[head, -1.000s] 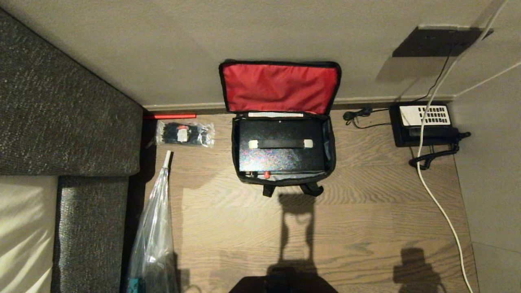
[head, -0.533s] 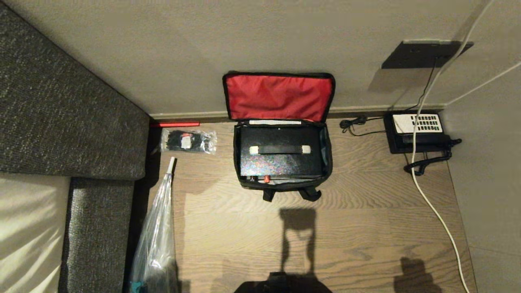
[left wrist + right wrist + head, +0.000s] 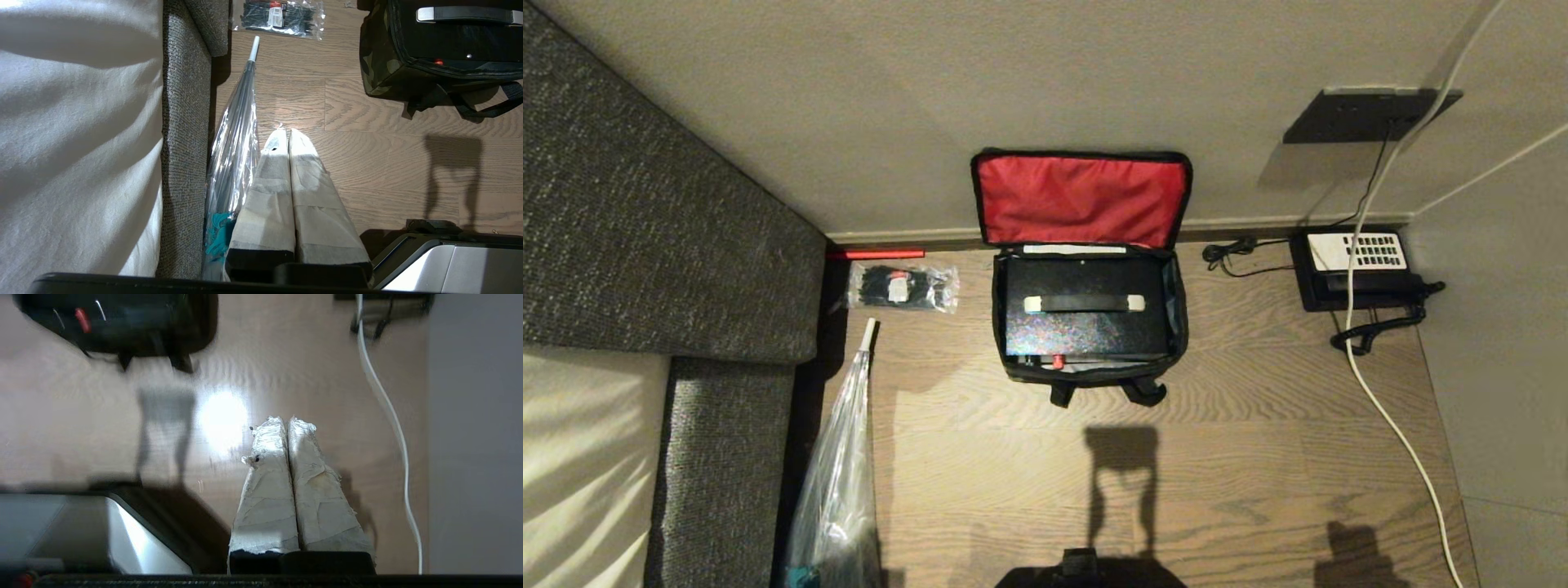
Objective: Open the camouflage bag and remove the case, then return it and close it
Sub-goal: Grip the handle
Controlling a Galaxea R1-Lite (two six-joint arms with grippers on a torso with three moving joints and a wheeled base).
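Against the wall, on the wooden floor (image 3: 1241,457), the camouflage bag (image 3: 1089,376) is seen standing open, its red-lined lid (image 3: 1081,200) propped upright on the wall. The case (image 3: 1086,318) is lodged flat inside the bag, filling nearly the whole opening, with its handle (image 3: 1084,303) uppermost and a small red latch (image 3: 1058,360) at the near edge. Neither arm is visible in the head view. The left gripper (image 3: 287,134) is held above bare floor beside a wrapped umbrella (image 3: 237,134), jaws pressed together and empty; the right gripper (image 3: 286,422) is likewise held above bare floor, well apart from the bag, jaws together and empty. Removal of the case is judged not yet begun. Risks noted: the close fit could cause the soft bag to be lifted with the case; the lid could be knocked forward over the opening; the white cable (image 3: 1372,376) near the desk telephone (image 3: 1356,261) could be snagged by the right arm; the packet of black ties (image 3: 903,287) is judged clear.
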